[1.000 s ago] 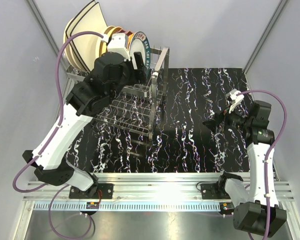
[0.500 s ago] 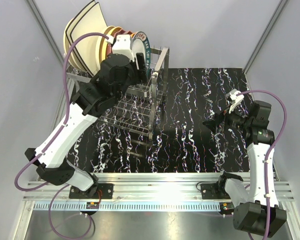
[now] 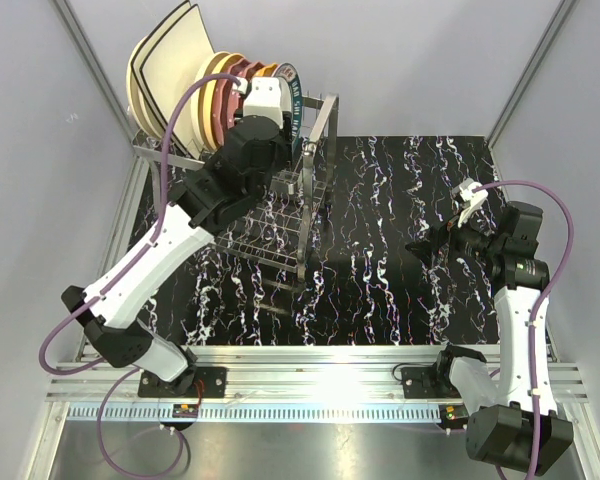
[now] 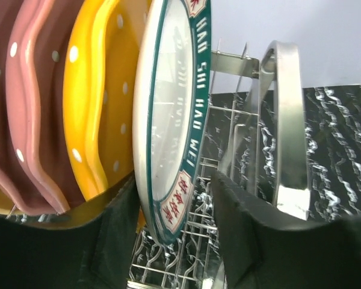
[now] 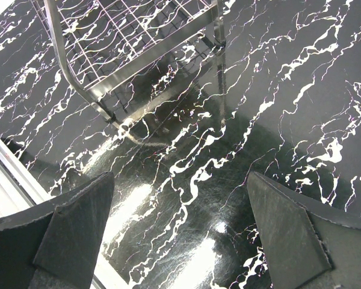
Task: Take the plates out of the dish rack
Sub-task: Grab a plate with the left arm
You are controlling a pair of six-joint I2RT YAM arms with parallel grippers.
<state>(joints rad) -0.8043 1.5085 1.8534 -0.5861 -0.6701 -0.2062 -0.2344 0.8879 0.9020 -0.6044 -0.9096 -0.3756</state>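
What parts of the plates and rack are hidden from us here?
Top view: plates' lower halves, behind the left arm.
Left wrist view: green-rimmed plate cut by the top edge; whether the left gripper touches it is unclear.
Right wrist view: dish rack, cut by the top edge.

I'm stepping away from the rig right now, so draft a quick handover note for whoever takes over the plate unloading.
Left gripper: open, straddling the green-rimmed plate, not yet clamped.
Right gripper: open, empty, over the table right of the rack.
Plates: all upright at the rack's far end.
Done: none out yet.
Left: grip the green-rimmed plate, lift it out, then the rest.
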